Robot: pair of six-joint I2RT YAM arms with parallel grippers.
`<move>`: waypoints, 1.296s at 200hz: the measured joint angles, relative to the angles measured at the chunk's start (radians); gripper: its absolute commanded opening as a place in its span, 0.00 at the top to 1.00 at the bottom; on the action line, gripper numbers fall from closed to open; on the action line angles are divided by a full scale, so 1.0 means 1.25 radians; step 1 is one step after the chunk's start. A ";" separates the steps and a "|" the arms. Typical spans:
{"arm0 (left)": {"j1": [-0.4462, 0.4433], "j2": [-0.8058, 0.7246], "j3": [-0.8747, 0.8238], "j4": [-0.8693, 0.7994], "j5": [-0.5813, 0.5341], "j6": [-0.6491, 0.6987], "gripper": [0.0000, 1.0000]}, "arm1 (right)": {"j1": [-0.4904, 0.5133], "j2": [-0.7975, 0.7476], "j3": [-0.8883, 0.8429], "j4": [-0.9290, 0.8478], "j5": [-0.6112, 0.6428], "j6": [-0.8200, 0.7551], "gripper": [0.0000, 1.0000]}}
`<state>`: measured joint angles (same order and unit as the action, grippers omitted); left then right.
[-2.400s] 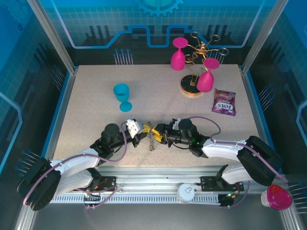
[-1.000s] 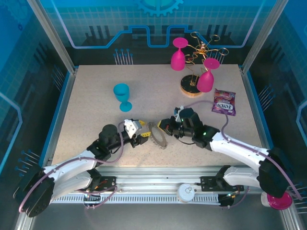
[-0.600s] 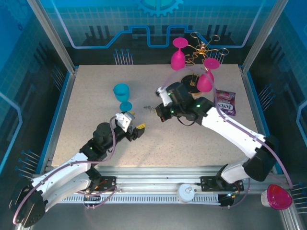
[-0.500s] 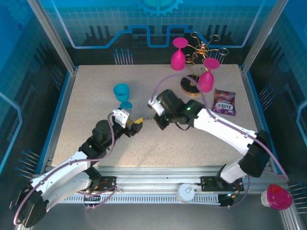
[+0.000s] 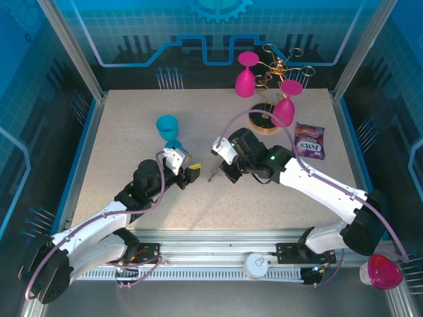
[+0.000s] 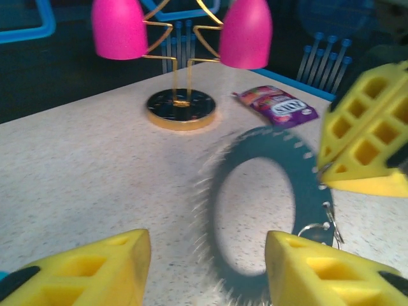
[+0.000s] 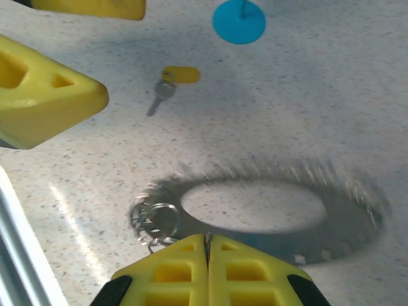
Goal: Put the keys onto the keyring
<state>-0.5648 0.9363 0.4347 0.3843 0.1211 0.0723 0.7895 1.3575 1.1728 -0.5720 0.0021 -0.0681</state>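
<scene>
Okay, R end effector (image 7: 207, 245) pinches keyring (image 7: 356, 213); key (image 7: 171, 83) lies ahead-left, blade slanting back, nearer spread L end effector (image 6: 207, 255).

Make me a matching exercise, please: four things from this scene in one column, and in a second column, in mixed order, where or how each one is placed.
Things:
1. keyring
2. yellow-headed key
3. blue goblet
4. pink goblets

Places:
A. stands upright on the table
B. hang upside down on the gold wire stand
C. clamped in the shut jaws of the right gripper
D. lies flat on the table, held by nothing

Pairs: 1-C; 2-D; 3-A; 4-B
</scene>
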 measured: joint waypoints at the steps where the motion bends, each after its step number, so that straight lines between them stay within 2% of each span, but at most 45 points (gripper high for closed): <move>1: 0.000 0.000 0.000 0.000 0.004 0.001 0.56 | -0.004 -0.002 -0.005 0.006 -0.009 0.000 1.00; 43: 0.009 0.027 0.009 -0.029 0.142 0.087 0.62 | -0.086 -0.025 -0.123 0.144 -0.218 -0.028 1.00; 64: 0.015 0.049 0.034 -0.054 0.198 0.127 0.70 | -0.097 -0.025 -0.136 0.173 -0.282 -0.061 1.00; 79: 0.017 0.065 0.053 -0.064 0.233 0.155 0.72 | -0.104 -0.026 -0.137 0.195 -0.318 -0.093 1.00; 129: 0.020 0.109 0.065 -0.043 0.321 0.189 0.70 | -0.109 -0.044 -0.142 0.218 -0.407 -0.192 1.00; 175: 0.020 0.117 0.058 0.010 0.371 0.193 0.70 | -0.109 -0.046 -0.146 0.234 -0.470 -0.232 1.00; 220: 0.020 0.137 0.042 0.059 0.396 0.175 0.75 | -0.109 -0.046 -0.150 0.238 -0.501 -0.246 1.00; 259: 0.020 0.156 0.031 0.105 0.417 0.152 0.86 | -0.109 -0.045 -0.151 0.250 -0.509 -0.246 1.00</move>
<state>-0.5396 1.1316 0.4728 0.5156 0.6426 0.2619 0.6533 1.3018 0.9836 -0.2592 -0.6338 -0.3756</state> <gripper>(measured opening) 0.169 0.055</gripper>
